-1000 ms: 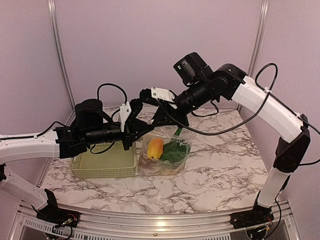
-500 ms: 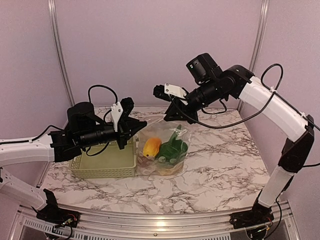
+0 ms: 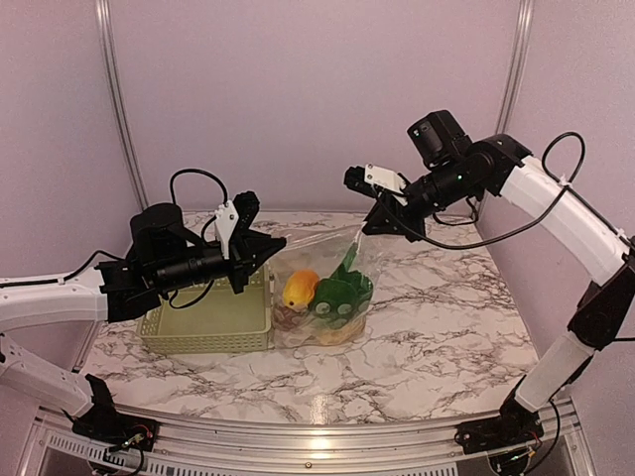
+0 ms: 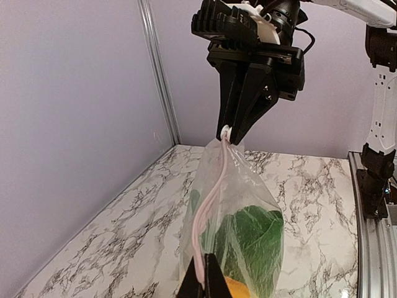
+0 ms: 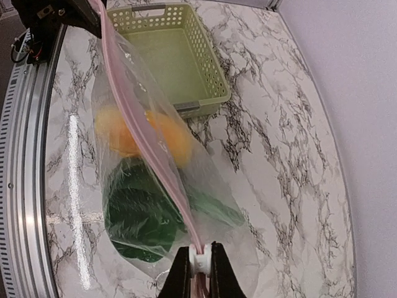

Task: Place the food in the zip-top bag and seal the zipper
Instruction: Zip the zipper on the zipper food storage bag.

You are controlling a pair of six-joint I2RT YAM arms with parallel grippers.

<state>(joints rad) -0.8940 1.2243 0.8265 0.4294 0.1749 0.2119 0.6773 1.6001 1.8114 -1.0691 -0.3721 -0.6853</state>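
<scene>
Evidently the danger now lies in the pull along the zipper (image 5: pixel 146 133): the left gripper (image 3: pixel 273 244) is clenched on one end of the pinkish strip and the right gripper (image 3: pixel 365 230) is pinched tight on the white slider (image 4: pixel 227 131) at the other end. The zip-top bag (image 3: pixel 332 322) hangs stretched between them, its bottom apparently resting on the marble table (image 3: pixel 446 332) just beside the green basket (image 3: pixel 203 345). Inside, the yellow-orange fruit (image 3: pixel 301 290) and dark green vegetable (image 3: pixel 343 294) sit low. If the right arm drags off the strip's line, the slider may jam or leave its track. Too hard a pull could slip the thin film from the left fingers, so the bag slumps with a gap left unsealed.
</scene>
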